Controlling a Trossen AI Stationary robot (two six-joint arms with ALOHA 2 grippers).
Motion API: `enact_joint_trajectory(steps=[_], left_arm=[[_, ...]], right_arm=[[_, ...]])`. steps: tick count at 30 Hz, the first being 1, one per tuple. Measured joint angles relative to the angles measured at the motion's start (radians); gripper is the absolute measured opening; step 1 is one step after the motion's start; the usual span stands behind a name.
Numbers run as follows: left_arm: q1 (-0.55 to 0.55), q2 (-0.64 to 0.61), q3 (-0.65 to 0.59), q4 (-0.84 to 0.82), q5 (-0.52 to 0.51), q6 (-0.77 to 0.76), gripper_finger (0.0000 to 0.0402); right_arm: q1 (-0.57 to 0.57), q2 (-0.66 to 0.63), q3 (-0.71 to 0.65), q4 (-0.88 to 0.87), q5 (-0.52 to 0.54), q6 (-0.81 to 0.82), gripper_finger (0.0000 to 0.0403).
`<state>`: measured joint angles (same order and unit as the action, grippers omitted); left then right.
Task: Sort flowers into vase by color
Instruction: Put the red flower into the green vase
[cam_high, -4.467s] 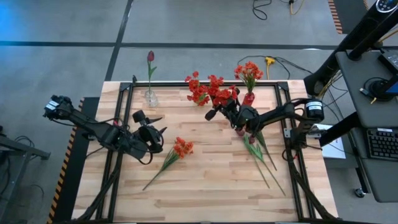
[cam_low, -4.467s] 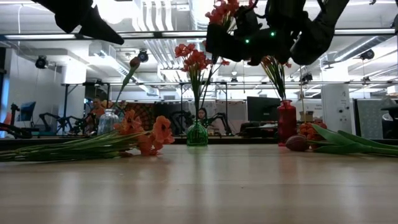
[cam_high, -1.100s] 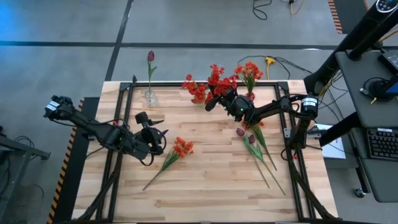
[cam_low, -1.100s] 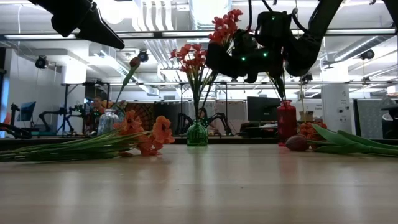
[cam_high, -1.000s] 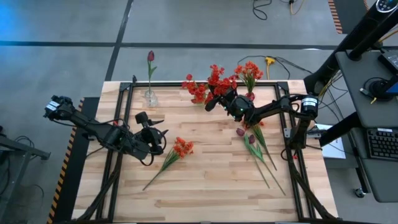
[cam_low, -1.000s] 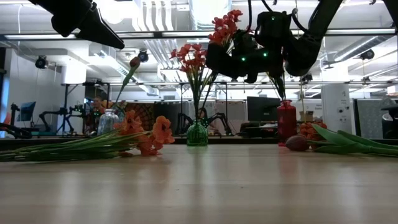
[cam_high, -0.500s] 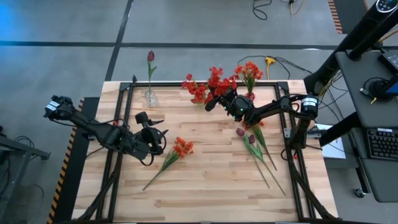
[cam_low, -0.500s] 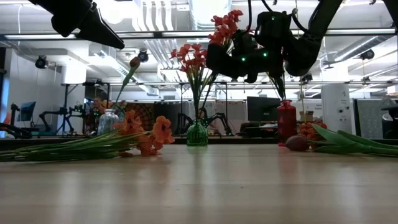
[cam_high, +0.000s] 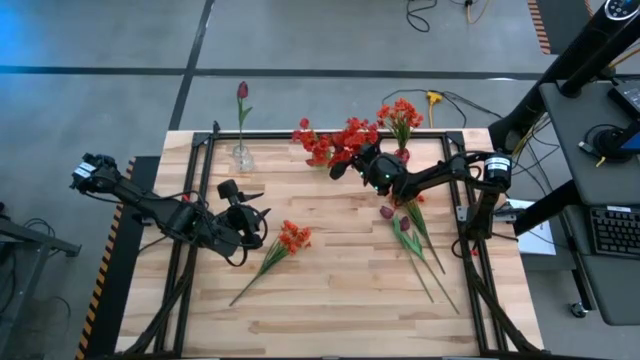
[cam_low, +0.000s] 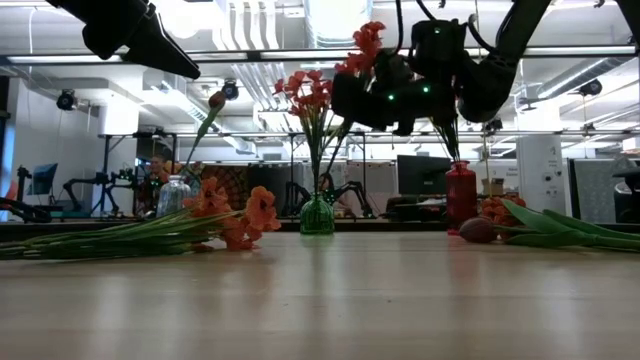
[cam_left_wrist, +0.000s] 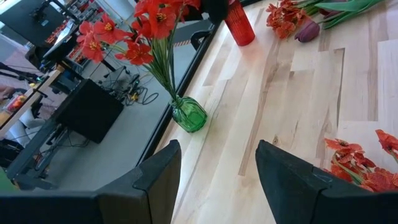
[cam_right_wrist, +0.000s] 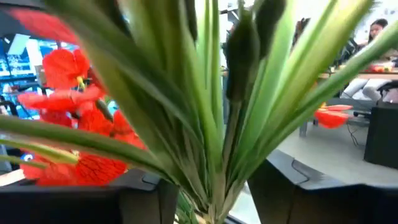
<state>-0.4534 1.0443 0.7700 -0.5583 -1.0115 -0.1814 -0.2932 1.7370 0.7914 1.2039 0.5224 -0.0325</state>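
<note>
My right gripper is letting go of a red-bloomed flower high above the table's far side, just right of the green vase, which holds more red blooms. In the low view my right gripper hangs above and right of the green vase. My left gripper is open and empty over the table's left part, beside an orange flower that lies flat. A clear vase holds a maroon tulip. A red vase holds orange blooms. My right gripper has the red flower's green stem and leaves between its two opening fingers, below the blooms. The flower is lifted clear of the table. Its blooms stand above the gripper, slanting toward the green vase's side.
Two maroon tulips and an orange bloom lie at the table's right, their stems running toward the near right corner. A black frame rail runs along the far edge behind the three vases.
My right gripper has moved lower and a little toward the far side. The red flower in it has tipped a little: its blooms have swung closer to the blooms in the green vase.
</note>
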Motion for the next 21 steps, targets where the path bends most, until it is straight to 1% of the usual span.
enact_joint_trajectory(steps=[4,9,13,17,21], left_arm=[[0.000,0.000,0.000,0.000,0.000,0.000,0.0190],[0.000,0.000,0.000,0.000,0.000,0.000,0.0190],[0.000,0.000,0.000,0.000,0.000,0.000,0.0190],[0.000,0.000,0.000,-0.001,0.000,0.000,0.0190],[0.000,0.000,0.000,-0.001,0.000,0.000,0.0190]], right_arm=[[-0.002,0.000,0.035,-0.110,0.001,0.009,0.0174],[-0.001,0.000,0.116,-0.300,0.001,0.007,0.0194],[0.000,0.000,0.170,-0.417,0.001,-0.001,0.0207],[0.000,0.000,0.206,-0.495,0.002,-0.002,0.0214],[0.000,0.000,0.217,-0.520,0.003,-0.005,0.0217]])
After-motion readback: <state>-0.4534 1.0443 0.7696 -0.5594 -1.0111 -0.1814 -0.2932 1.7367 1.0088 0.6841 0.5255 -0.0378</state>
